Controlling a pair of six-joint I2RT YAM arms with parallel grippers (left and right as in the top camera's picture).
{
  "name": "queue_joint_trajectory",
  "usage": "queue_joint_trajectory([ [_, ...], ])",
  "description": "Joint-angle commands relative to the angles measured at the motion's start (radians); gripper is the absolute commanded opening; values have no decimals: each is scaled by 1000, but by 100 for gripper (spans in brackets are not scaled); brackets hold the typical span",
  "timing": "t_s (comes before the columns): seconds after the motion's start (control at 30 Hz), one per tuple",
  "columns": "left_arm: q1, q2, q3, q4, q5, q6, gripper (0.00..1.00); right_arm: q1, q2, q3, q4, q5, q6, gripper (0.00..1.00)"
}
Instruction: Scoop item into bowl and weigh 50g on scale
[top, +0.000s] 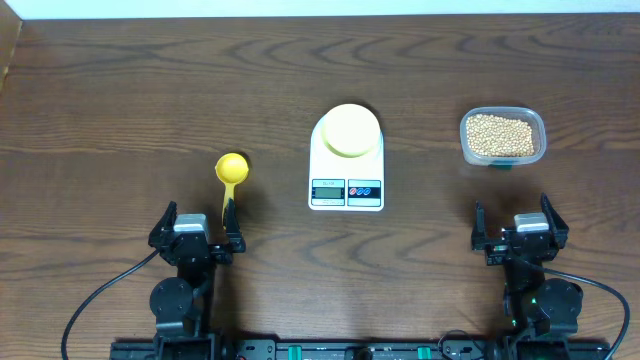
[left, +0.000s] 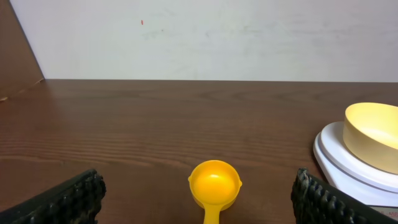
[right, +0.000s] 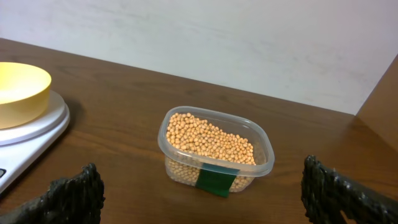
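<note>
Nearest along the table's front edge, the left gripper sits raised with its jaws spread wide and nothing between them. In the left wrist view its 2 ribbed black fingers frame the bottom corners.

Just beyond it lies a yellow scoop, cup upward and away from the arm. Its handle runs back toward the gripper, and the end lies on the table, well below the right-hand finger. The cup looks bare inside.

Right of the scoop, near the table's middle, stands the white scale, its display and 2 buttons on the near edge. The pale-yellow bowl rests upright on the far part of its platform, with no beans visible inside.

Further right and well apart from the scale is a clear plastic container with a green label on its near wall. The tan beans all lie in it, heaped higher toward the left.

At the near right, the right gripper is likewise fully spread and holds nothing, pointing toward the container from well short of it.
</note>
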Motion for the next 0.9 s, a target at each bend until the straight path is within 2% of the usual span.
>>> queue_joint_trajectory([
  [0.0, -2, -5, -10, -43, 10, 7, 98, -9, -6, -2, -5, 9, -6, 99],
  [0.1, -3, -5, -10, -43, 17, 6, 98, -9, -6, -2, -5, 9, -5, 99],
  [0.27, -3, -5, -10, -23, 263, -218, 98, -9, -6, -2, -5, 9, -5, 99],
  [0.43, -3, -5, -10, -3, 349, -389, 98, -9, -6, -2, -5, 9, -6, 99],
  [0.63, -3, -5, 31, 229, 346, -425, 98, -9, -6, -2, -5, 9, -5, 99],
  [0.73, -2, -5, 76, 240, 320, -420, 98, -9, -6, -2, -5, 9, -6, 99],
  [0.87, -2, 41, 172, 232, 308, -350, 98, -9, -6, -2, -5, 9, -5, 99],
])
